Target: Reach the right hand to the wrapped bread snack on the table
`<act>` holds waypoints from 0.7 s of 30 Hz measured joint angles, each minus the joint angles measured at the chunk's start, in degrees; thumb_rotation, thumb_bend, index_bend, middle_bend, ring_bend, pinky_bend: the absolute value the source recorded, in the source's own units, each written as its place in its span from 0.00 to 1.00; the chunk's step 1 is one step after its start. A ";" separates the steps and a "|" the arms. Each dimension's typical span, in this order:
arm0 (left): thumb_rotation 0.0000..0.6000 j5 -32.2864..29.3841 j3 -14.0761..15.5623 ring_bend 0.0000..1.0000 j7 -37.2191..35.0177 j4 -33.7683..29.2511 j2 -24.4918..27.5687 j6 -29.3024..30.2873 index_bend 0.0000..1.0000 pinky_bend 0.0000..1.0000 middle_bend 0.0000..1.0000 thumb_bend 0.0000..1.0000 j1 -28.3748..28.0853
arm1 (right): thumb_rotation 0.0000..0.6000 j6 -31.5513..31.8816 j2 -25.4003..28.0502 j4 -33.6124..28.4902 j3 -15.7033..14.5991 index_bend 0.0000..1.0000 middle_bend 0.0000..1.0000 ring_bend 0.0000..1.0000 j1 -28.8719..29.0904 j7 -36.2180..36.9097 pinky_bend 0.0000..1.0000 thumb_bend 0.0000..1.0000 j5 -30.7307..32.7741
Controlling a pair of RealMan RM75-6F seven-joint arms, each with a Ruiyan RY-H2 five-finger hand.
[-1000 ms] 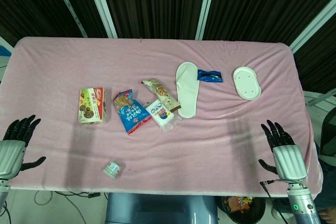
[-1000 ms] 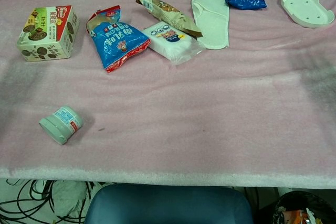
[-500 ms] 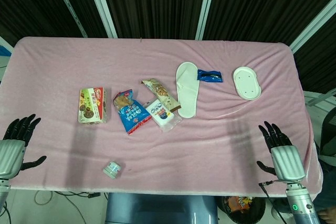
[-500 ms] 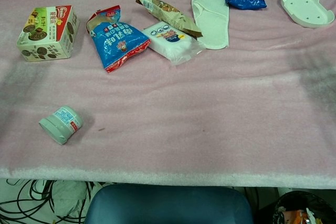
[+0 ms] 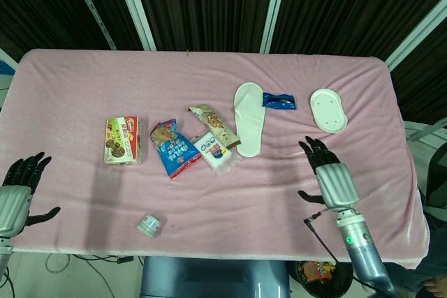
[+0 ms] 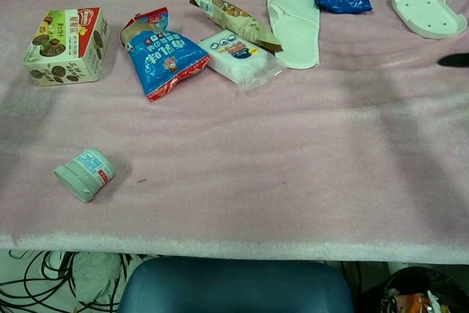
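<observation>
The wrapped bread snack (image 5: 214, 124) (image 6: 233, 17) is a long brown packet lying slantwise near the table's middle, its lower end resting on a white tissue pack (image 5: 214, 151). My right hand (image 5: 328, 172) hovers over the pink cloth to the right of it, well apart, fingers spread and holding nothing. In the chest view only a dark fingertip (image 6: 456, 60) of that hand shows at the right edge. My left hand (image 5: 17, 190) stays at the table's front left edge, fingers spread and empty.
A cookie box (image 5: 123, 140), a blue and red snack bag (image 5: 174, 151), a white slipper (image 5: 248, 117), a blue wrapper (image 5: 279, 101) and a white soap dish (image 5: 328, 110) lie across the cloth. A small jar (image 5: 149, 225) sits near the front edge.
My right hand has moved from the front right corner forward and to the left over the cloth. The left hand and the objects have stayed put.
</observation>
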 measured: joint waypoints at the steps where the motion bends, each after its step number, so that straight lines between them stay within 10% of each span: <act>1: 1.00 0.03 -0.02 0.00 -0.16 -0.01 0.07 -0.03 0.00 0.00 0.00 0.00 -0.04 | 1.00 -1.44 -1.48 -0.15 1.45 0.00 0.00 0.00 1.89 -1.56 0.23 0.07 2.25; 21: 1.00 -1.41 -0.59 0.00 -1.42 -0.32 0.86 -1.64 0.00 0.00 0.00 0.00 -0.78 | 1.00 -15.40 -28.35 30.80 19.59 0.00 0.00 0.00 34.42 -17.09 0.23 0.03 34.24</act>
